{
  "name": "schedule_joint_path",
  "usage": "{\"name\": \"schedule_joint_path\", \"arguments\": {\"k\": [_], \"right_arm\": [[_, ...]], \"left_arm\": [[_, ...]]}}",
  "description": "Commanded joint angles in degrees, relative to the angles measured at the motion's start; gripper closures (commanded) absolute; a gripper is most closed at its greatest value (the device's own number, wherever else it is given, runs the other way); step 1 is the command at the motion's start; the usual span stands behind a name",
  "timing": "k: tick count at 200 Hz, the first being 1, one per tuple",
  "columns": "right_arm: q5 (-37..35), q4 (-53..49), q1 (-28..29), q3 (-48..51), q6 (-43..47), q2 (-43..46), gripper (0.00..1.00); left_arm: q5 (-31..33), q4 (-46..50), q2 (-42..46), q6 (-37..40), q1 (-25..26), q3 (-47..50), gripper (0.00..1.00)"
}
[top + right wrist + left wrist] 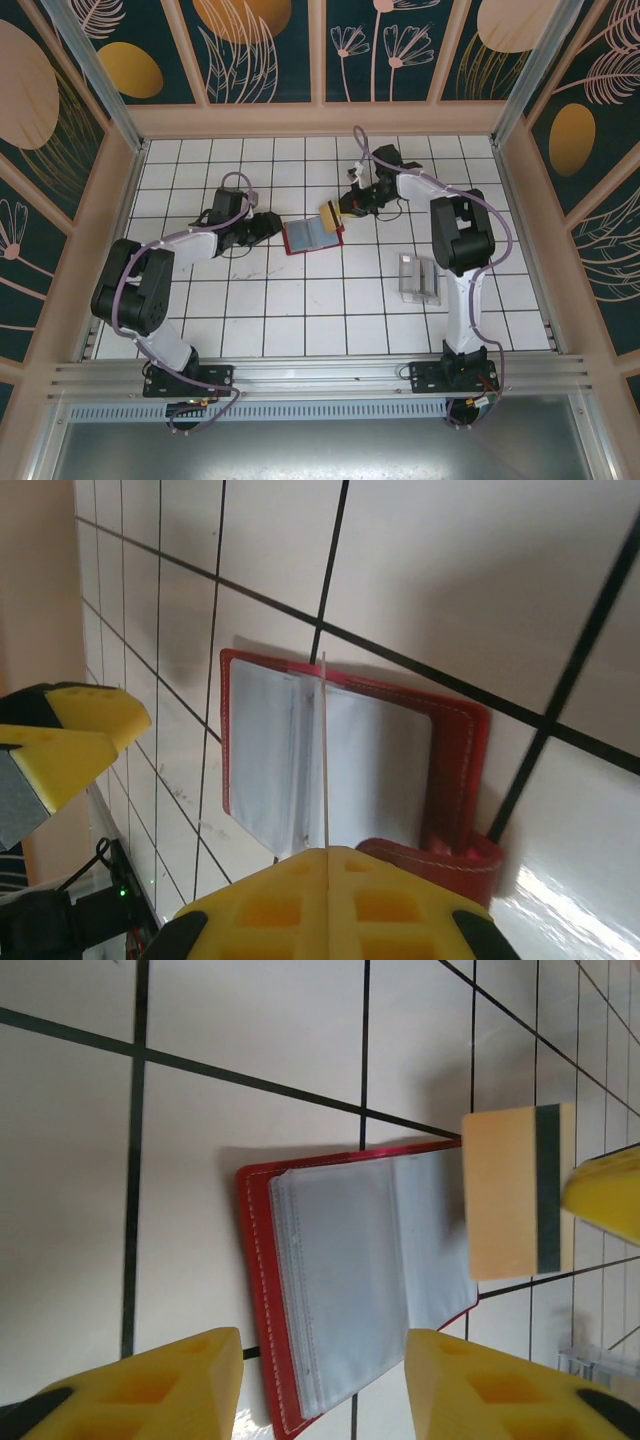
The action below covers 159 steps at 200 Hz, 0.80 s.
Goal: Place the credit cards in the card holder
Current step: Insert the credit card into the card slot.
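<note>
1. On the white-tiled counter (250, 320), the red card holder (312, 237) lies open and flat between the two arms. Its grey-blue clear pockets face up, near the middle of the overhead view.
2. The right hand (328, 868) is clenched on a credit card (505, 1190). Its yellow fingers are pressed together, and the card's thin edge runs out from between them.
3. Seen from the left wrist, that card is orange with a dark stripe along one side. It overlaps one corner of the open holder, at the end nearest the right hand.
4. From the right wrist the card appears edge-on, a thin pale line crossing the holder near its middle fold — whether it touches the pockets cannot be told.
5. The left hand (322, 1360) sits low at the holder's opposite end. Its two yellow fingers are spread apart and the holder's near corner shows in the gap — released, with nothing pinched between them.
6. The holder's red clasp tab (440, 858) curls up from the counter on the side closest to the right wrist camera.
7. A clear acrylic tray (418, 278) rests on the counter well apart from the holder, just beside the right arm.
</note>
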<state>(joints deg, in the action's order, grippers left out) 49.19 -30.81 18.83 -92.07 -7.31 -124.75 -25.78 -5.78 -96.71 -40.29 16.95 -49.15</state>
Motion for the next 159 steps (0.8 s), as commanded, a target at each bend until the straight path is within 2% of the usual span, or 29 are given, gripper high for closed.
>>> {"name": "schedule_joint_path", "arguments": {"k": [1,51,133,159], "right_arm": [[5.6,-0.5,1.7,-1.5,1.6,-1.6,1.00],[6.8,-0.1,2.1,-0.4,2.0,-4.5,1.00],[10.4,1.7,2.5,0.4,1.5,-7.6,1.00],[11.1,3.6,2.7,1.4,0.1,-7.6,1.00]], "left_arm": [[-2.7,1.2,-2.9,0.4,0.7,-1.1,0.58],[2.9,0.3,-4.4,-0.9,3.1,-1.7,0.71],[4.6,-0.5,-8.1,-1.9,3.9,-1.5,0.71],[6.6,-0.5,-8.5,-1.9,4.0,-1.6,0.81]]}}
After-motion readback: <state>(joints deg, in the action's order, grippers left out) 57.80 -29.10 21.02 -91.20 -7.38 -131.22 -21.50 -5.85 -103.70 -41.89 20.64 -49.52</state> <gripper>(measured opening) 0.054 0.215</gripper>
